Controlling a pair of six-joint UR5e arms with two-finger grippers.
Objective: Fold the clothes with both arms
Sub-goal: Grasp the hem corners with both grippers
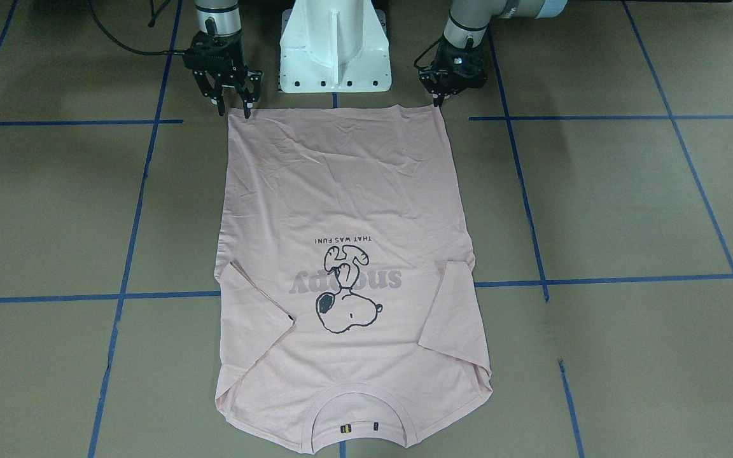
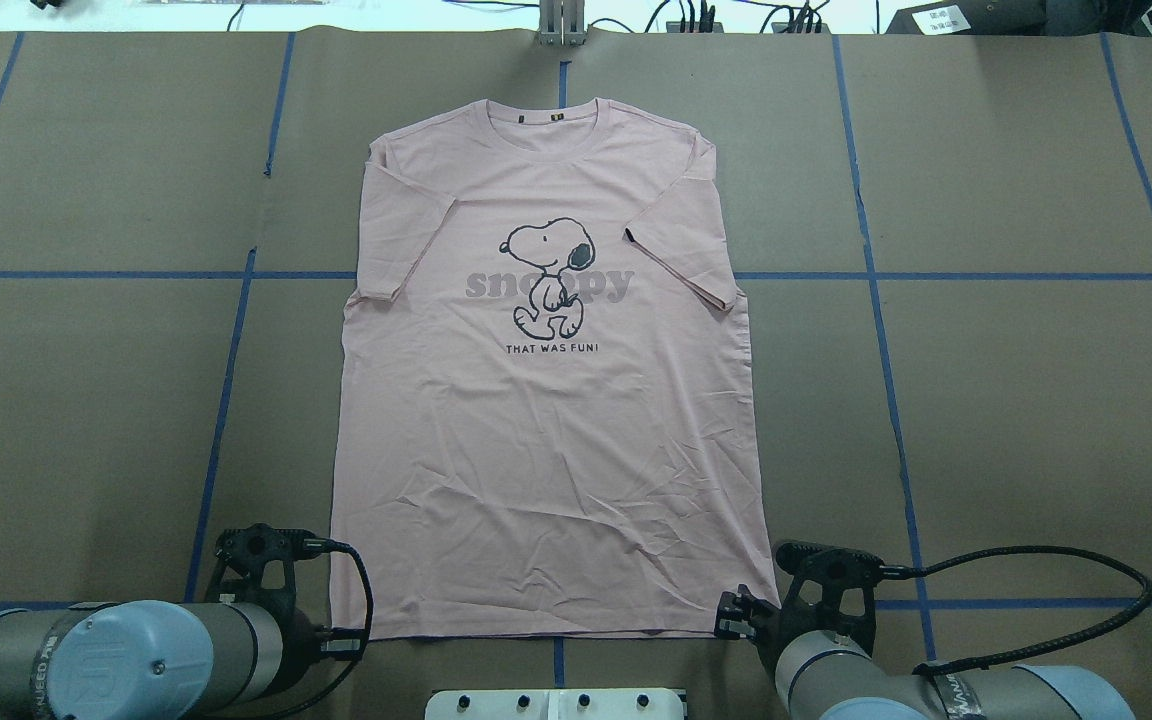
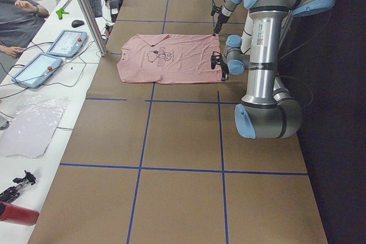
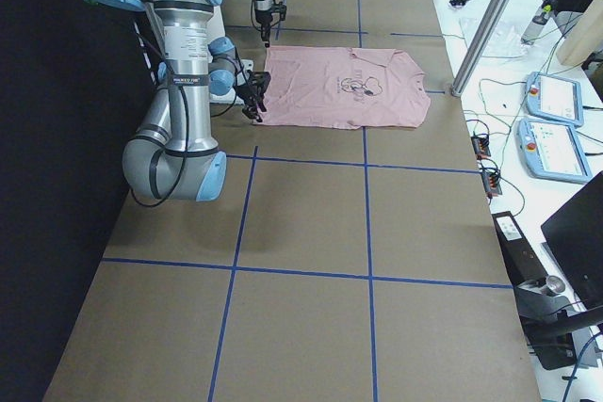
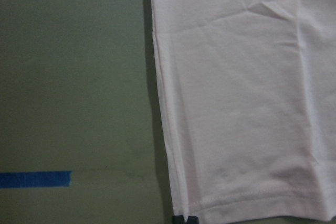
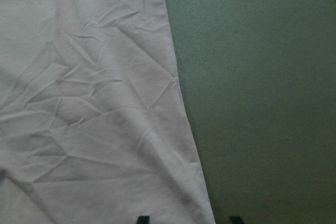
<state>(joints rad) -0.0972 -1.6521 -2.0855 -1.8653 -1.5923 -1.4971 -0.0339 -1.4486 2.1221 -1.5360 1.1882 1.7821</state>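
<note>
The pale pink T-shirt [image 1: 347, 191] lies flat and print-up on the brown table, collar away from me, sleeves folded in; it also shows in the overhead view [image 2: 546, 420]. My left gripper [image 1: 438, 102] is at the hem corner on my left. In the left wrist view [image 5: 185, 219] its fingertips stand close together at that corner, shut on the hem. My right gripper [image 1: 234, 111] is at the other hem corner with its jaws wide apart. In the right wrist view [image 6: 188, 219] its tips straddle the shirt's side edge [image 6: 89, 103].
The white pedestal [image 1: 335, 51] stands between the arms, just behind the hem. Blue tape lines [image 2: 876, 300] cross the table. An operator [image 3: 17, 15], tablets [image 3: 66, 43] and a metal post [image 3: 86, 10] are at the far side of the table.
</note>
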